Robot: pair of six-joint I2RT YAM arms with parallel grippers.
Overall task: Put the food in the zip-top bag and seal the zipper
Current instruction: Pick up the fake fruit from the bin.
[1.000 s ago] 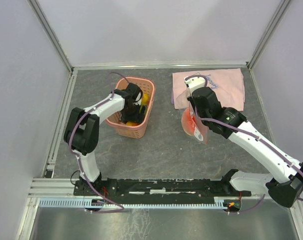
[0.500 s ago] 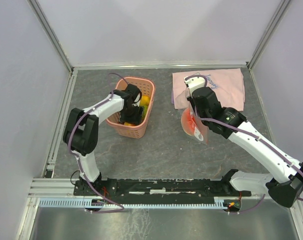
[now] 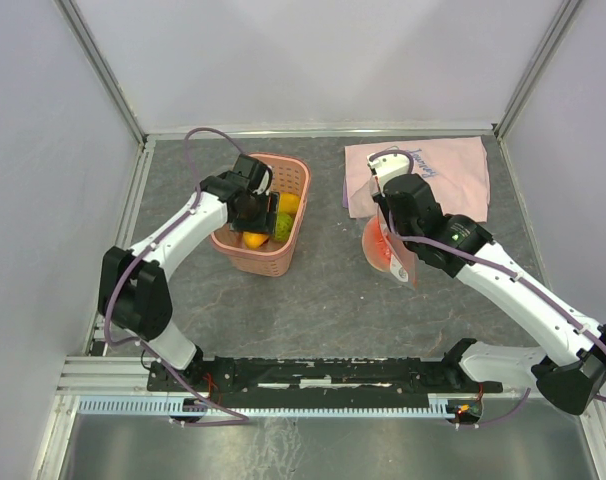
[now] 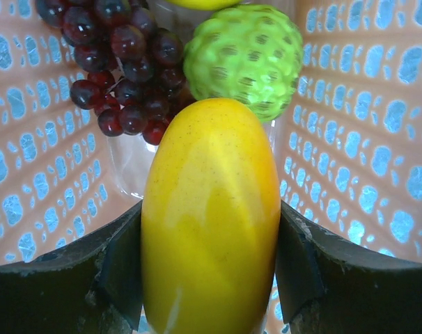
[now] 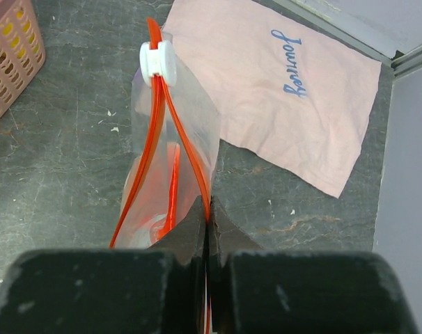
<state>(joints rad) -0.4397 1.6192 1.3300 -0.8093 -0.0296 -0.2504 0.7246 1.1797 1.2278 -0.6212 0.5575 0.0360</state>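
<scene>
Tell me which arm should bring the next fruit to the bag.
Left. The left gripper clasps the yellow mango inside the pink basket; the right gripper is shut on the zip-top bag, holding it up.

A dark grey, stone-patterned table (image 3: 323, 300) is boxed in by plain pale walls (image 3: 313, 60) at the back and both sides, joined by aluminium frame posts (image 3: 101, 70). A metal rail (image 3: 88, 375) edges the near side. The light is soft and even.
</scene>
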